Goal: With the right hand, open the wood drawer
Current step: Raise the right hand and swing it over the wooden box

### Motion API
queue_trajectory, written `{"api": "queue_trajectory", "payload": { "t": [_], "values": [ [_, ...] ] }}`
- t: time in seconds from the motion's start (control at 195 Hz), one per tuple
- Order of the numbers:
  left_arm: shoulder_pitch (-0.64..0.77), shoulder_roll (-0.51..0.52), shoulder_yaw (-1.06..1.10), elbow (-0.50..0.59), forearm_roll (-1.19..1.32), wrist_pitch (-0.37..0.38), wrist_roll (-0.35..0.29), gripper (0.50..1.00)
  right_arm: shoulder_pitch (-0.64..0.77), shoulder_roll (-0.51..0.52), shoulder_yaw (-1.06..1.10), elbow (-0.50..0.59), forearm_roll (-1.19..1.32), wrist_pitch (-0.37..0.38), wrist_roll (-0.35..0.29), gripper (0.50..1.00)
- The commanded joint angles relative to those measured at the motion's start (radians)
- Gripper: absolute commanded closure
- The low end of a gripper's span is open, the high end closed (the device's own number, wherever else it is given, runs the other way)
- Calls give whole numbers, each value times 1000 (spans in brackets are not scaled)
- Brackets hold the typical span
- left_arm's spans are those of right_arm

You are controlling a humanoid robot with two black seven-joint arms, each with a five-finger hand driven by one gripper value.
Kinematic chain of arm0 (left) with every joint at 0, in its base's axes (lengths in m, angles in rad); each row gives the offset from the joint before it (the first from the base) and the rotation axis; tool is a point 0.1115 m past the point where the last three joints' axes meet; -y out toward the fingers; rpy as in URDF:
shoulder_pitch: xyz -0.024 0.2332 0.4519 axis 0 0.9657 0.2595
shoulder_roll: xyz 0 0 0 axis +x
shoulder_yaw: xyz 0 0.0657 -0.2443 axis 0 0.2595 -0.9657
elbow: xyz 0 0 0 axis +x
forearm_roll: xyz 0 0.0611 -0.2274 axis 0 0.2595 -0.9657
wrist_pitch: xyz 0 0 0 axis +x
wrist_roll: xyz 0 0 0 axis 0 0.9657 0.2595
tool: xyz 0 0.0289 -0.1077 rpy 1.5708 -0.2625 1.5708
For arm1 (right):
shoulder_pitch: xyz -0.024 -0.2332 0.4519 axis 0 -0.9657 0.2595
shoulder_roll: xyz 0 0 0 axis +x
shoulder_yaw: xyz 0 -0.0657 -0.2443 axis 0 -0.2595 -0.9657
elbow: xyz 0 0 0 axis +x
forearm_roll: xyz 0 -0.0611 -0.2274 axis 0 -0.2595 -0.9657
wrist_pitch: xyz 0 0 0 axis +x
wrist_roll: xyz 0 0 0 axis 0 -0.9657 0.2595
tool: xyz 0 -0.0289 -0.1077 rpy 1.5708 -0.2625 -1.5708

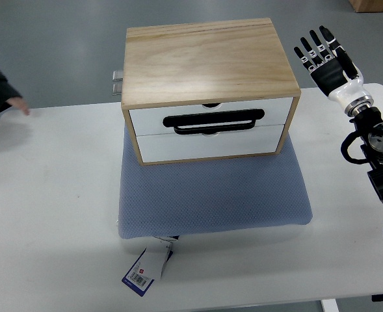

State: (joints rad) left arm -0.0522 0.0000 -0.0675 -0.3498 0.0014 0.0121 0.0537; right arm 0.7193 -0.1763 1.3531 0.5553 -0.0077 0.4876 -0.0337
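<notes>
A wooden drawer box (207, 62) with two white drawer fronts stands on a blue-grey cushion (214, 195) in the middle of the white table (48, 214). A black handle (214, 120) runs across the upper drawer front (211, 112); both drawers look shut. My right hand (324, 55) is raised to the right of the box, near its back right corner, fingers spread and holding nothing. It does not touch the box. My left hand is not in view.
A person's hand and dark sleeve (2, 91) reach in at the left edge by the table's far side. A paper tag (145, 273) sticks out under the cushion's front left. A metal hinge part (118, 82) juts from the box's left side.
</notes>
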Motion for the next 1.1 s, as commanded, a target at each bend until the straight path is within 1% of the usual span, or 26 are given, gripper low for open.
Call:
{"api": "queue_trajectory", "payload": {
  "t": [0.0, 0.179, 0.338, 0.481, 0.527, 0.578, 0.583, 0.594, 0.65, 0.716, 0.752, 0.803, 0.809, 0.819, 0.86, 0.87, 0.906, 0.916, 0.952, 0.972, 0.983, 1.018, 1.029, 1.054, 1.064, 1.095],
  "values": [
    [0, 0, 0, 0, 0, -3, 0, 500, -1, 0, 0, 0, 0, 0, 0, 556],
    [0, 0, 2, -1, 0, -4, 0, 500, 0, 0, -2, 1, 0, 0, 0, 556],
    [0, 0, 2, 0, -1, 0, 0, 500, 28, -28, -51, 14, -35, 5, -2, 556],
    [0, 0, 2, 0, -1, -1, 0, 500, 157, -143, -155, 81, -158, 3, -6, 556],
    [0, 0, 2, 0, 0, -4, 0, 500, 216, -190, -215, 103, -212, 6, -28, 556],
    [0, 0, 2, 0, 0, -4, 0, 500, 216, -190, -215, 103, -212, 6, -28, 556],
    [0, 0, 2, 0, 0, -6, 0, 500, 282, -233, -285, 154, -280, 9, -72, 556],
    [0, 0, 2, 0, 0, -6, 0, 500, 282, -233, -285, 155, -281, 9, -72, 556],
    [0, 0, 2, 0, 2, -6, 0, 500, 342, -301, -367, 242, -368, 22, -129, 556],
    [0, 0, 2, 0, 2, -6, 0, 500, 391, -356, -430, 330, -448, 32, -167, 556],
    [-2, 0, 2, -1, 2, -6, 0, 500, 437, -393, -479, 403, -515, 42, -198, 556],
    [-2, 0, 2, -1, 2, -6, 0, 500, 437, -393, -479, 403, -515, 42, -198, 556],
    [-2, 0, 2, -14, 0, -6, 0, 500, 497, -428, -546, 491, -596, 49, -244, 556],
    [-2, 0, 2, -15, 0, -6, 0, 500, 511, -434, -561, 512, -612, 49, -258, 556],
    [-2, 0, 2, -23, -1, -6, 0, 500, 561, -456, -617, 583, -661, 52, -313, 556],
    [-2, 0, 2, -23, -1, -6, 0, 500, 562, -456, -617, 583, -661, 52, -313, 556],
    [-2, 0, 2, -26, 0, -6, 0, 500, 611, -474, -680, 650, -684, 52, -377, 556],
    [-2, 0, 2, -26, 0, -6, 0, 500, 611, -474, -680, 650, -684, 52, -377, 556],
    [-2, 0, 2, -26, 0, -6, 0, 500, 660, -486, -745, 718, -687, 52, -446, 556],
    [-2, 0, 2, -26, 0, -6, 0, 500, 686, -492, -773, 751, -687, 52, -477, 556],
    [-2, 0, 2, -26, 0, -6, 0, 500, 686, -492, -773, 752, -687, 52, -477, 556],
    [-2, 0, 2, -26, 0, -6, 0, 500, 736, -503, -828, 810, -686, 48, -538, 556],
    [-2, 0, 2, -26, 0, -6, 0, 500, 736, -503, -829, 810, -686, 48, -538, 556],
    [-2, 0, 2, -26, 0, -6, 0, 500, 770, -509, -865, 848, -684, 43, -575, 556],
    [-2, 0, 2, -26, 0, -6, 0, 500, 792, -509, -887, 874, -684, 40, -577, 556],
    [0, 0, 2, -26, 0, -6, 0, 500, 810, -509, -907, 896, -681, 34, -577, 556]
  ]
}}
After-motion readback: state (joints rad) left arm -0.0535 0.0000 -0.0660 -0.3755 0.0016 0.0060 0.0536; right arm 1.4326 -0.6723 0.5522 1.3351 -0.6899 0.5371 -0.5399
